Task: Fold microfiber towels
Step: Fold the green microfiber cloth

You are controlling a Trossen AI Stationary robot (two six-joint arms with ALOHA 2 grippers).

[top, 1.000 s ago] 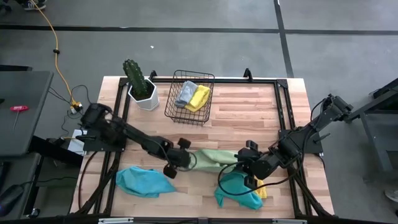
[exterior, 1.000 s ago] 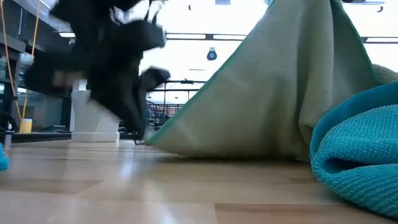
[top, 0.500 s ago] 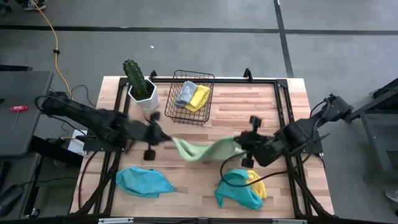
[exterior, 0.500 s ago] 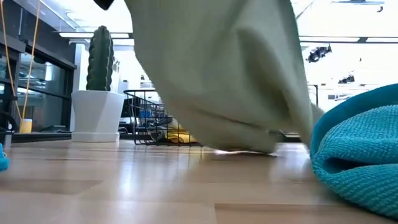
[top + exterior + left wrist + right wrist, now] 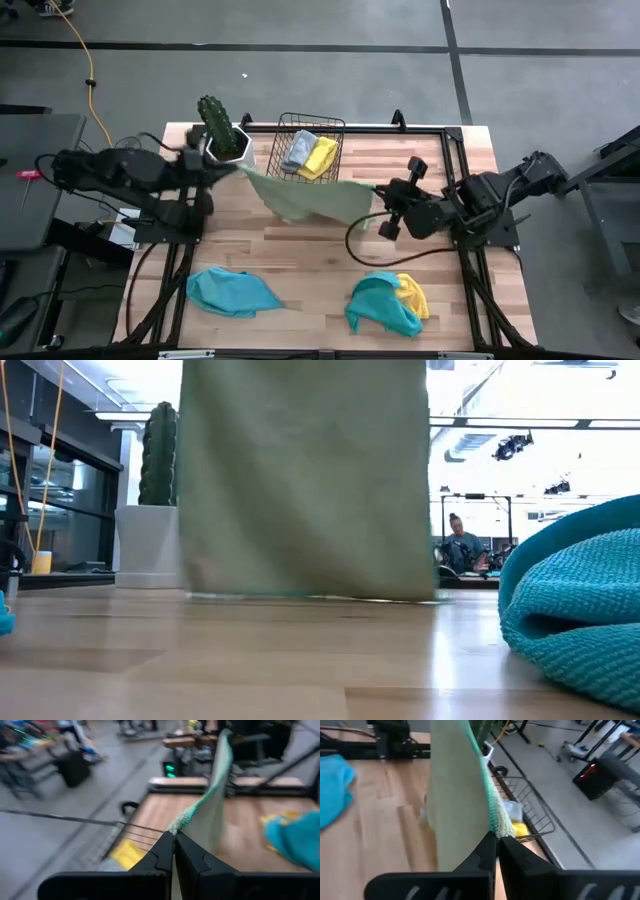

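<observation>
A light green microfiber towel [image 5: 308, 200] hangs spread as a flat sheet between my two grippers, over the middle of the table. In the low view its lower edge [image 5: 310, 596] is at table level; whether it touches the wood I cannot tell. My left gripper [image 5: 233, 167] is shut on one upper corner near the cactus pot. My right gripper [image 5: 378, 194] is shut on the other upper corner. A teal towel [image 5: 232, 292] lies crumpled at the near left. Another teal towel [image 5: 380, 308] lies on a yellow one [image 5: 413, 298] at the near right. My left gripper pinches the green towel's upper corner [image 5: 176, 825] between its two shut fingers, reaching in about level from the table's left. The cloth runs away from the fingers along a drawn-out top edge and hangs below it. My right gripper pinches the opposite upper corner [image 5: 500, 826] between its two shut fingers, slanting a little downward from the table's right. The hemmed top edge runs straight away from the fingers, and the sheet hangs below it.
A black wire basket [image 5: 283, 170] at the far middle holds a grey towel [image 5: 298, 150] and a yellow towel [image 5: 321, 156]. A cactus in a white pot [image 5: 226, 137] stands left of it. Bare wood lies between the two near heaps. A person [image 5: 462, 545] sits in the room behind.
Both grippers have risen, staying shut on the green towel. My left gripper has swung far toward the table's left and far side, my right straight toward the far side. The towel has come up off the table and spread from a bunched heap into a flat hanging sheet.
</observation>
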